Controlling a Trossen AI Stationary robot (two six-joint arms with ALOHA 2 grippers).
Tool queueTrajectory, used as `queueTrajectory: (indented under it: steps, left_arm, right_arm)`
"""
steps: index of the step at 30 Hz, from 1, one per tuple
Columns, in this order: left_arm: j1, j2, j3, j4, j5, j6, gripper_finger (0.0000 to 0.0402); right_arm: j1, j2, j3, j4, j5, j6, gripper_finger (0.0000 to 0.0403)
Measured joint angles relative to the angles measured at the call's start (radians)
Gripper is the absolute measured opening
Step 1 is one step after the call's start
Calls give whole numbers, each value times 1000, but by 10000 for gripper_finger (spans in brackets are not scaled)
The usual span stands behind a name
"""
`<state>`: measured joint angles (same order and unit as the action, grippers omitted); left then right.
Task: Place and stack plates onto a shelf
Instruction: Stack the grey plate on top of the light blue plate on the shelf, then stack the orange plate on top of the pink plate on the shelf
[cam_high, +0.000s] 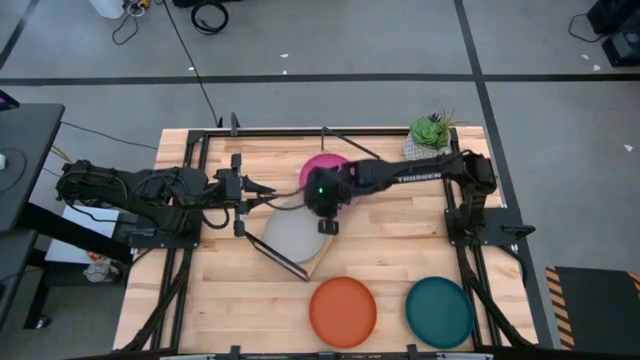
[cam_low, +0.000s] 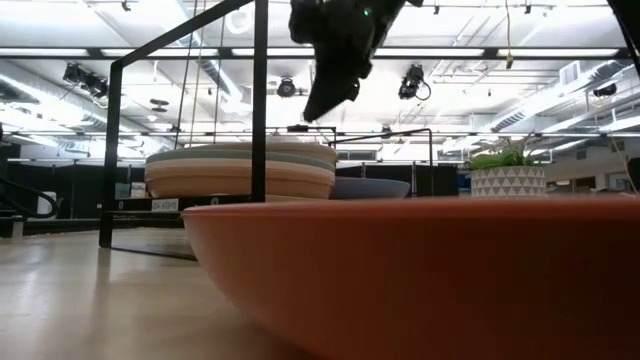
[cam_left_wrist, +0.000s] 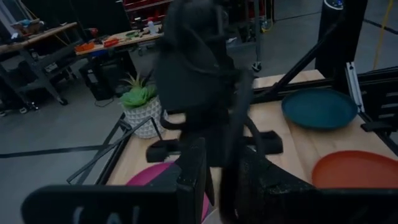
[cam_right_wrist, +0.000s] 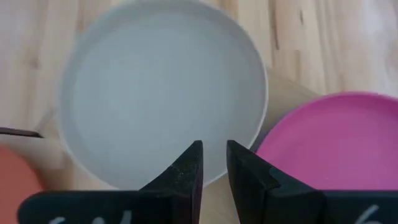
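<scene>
Slatted wooden tabletop (cam_high: 400, 250), ringed by dark frame rails, with grey floor around. Right gripper (cam_right_wrist: 214, 163) hung above the shelf (cam_high: 318, 262), fingers narrowed to a slim gap, nothing between them. Directly below those fingertips: top of the plate stack (cam_low: 240, 172), a pale grey plate (cam_right_wrist: 165, 93). Just beside that gripper, toward the potted plant (cam_high: 430, 131), lay the pink plate (cam_right_wrist: 339, 140), partly under the arm. Well away from it, at the table's near edge, sat the orange plate (cam_high: 343, 311) and dark teal plate (cam_high: 440, 312), side by side, apart. Left gripper (cam_high: 262, 190) waited close by the stack's other side, fingers nearly together, empty.
</scene>
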<state>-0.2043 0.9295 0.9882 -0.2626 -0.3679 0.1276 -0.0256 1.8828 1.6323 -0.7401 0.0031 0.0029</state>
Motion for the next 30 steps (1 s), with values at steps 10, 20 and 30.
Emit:
queueTrajectory:
  steps: [10, 20, 30]
  left_arm:
    - [0, 0, 0, -11, 1, 0, 68]
    - [0, 0, 0, -12, -2, -3, 68]
    - [-1, 0, 0, -104, -5, -12, 68]
  right_arm:
    - [39, 8, -227, 234, 54, 16, 78]
    - [45, -70, -221, 240, 82, 22, 78]
    - [203, -93, -280, 105, 98, 136, 78]
